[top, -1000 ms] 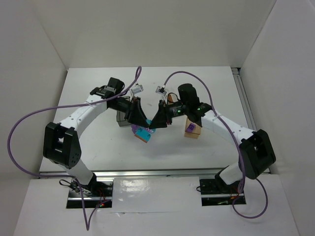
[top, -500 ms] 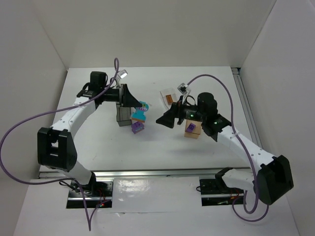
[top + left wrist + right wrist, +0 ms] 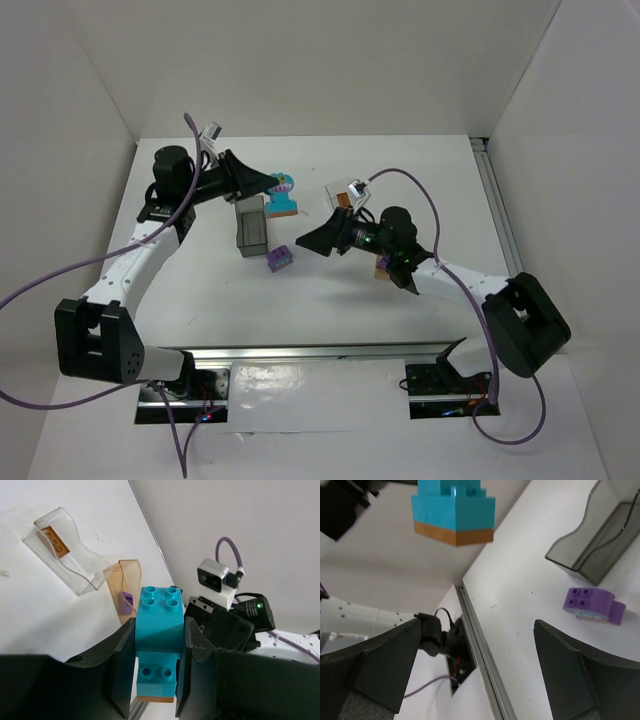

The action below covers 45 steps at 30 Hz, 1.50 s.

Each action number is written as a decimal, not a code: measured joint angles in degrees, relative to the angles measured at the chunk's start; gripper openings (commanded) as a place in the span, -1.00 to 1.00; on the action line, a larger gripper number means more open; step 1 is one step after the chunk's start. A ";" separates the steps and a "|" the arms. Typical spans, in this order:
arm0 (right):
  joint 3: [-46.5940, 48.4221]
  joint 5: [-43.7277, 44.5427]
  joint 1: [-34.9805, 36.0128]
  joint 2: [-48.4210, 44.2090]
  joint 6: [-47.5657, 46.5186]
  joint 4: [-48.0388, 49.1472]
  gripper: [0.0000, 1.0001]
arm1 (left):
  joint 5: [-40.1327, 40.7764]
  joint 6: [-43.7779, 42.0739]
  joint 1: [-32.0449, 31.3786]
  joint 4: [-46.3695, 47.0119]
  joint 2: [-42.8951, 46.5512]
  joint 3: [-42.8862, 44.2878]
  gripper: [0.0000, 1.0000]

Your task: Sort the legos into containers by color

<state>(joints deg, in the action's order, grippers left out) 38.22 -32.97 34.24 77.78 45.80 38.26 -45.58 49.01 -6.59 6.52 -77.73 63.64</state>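
My left gripper (image 3: 155, 672) is shut on a cyan lego (image 3: 159, 625) that has an orange-brown layer under it. It holds this lego (image 3: 284, 194) in the air behind the dark grey container (image 3: 250, 228). A purple lego (image 3: 279, 259) lies on the table in front of that container, and it shows as a purple lego (image 3: 592, 605) in the right wrist view too. My right gripper (image 3: 312, 240) stands wide open and empty, right of the purple lego. The clear container (image 3: 70, 550) holds an orange plate (image 3: 55, 540). The tan container (image 3: 127, 587) holds a purple lego (image 3: 126, 601).
The metal rail (image 3: 320, 352) runs along the table's near edge. My right forearm (image 3: 440, 270) lies over most of the tan container in the top view. White walls close in the table at the back and both sides.
The two grippers have parted. My left gripper carried the cyan lego up and back-left, leaving the purple lego on the table. My right gripper opened wide and drew back.
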 measured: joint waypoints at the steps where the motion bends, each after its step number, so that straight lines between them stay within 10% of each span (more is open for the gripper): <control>1: 0.02 0.15 0.00 1.29 1.36 2.58 1.00 | -0.57 1.20 0.31 1.70 0.11 -1.03 -1.00; 18: 7.50 1.42 0.76 19.45 15.78 28.74 0.91 | -8.79 9.86 2.40 14.19 -1.05 -5.92 -1.00; 26: 12.52 1.49 1.55 22.69 18.23 31.58 0.33 | -10.45 9.66 2.40 14.75 -1.68 -6.43 -1.00; 34: 16.39 -1.33 2.10 25.99 21.31 32.54 -0.69 | -11.69 9.53 3.04 15.67 -2.45 -6.43 -1.00; 45: 8.09 -4.17 2.49 22.14 18.95 29.05 -0.69 | -11.41 8.02 7.54 11.85 -4.90 -4.04 -1.00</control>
<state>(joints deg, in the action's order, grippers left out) 46.30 -37.15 36.73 99.92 64.75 67.31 -56.99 57.04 0.95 18.37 -82.63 59.59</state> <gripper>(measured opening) 0.450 0.394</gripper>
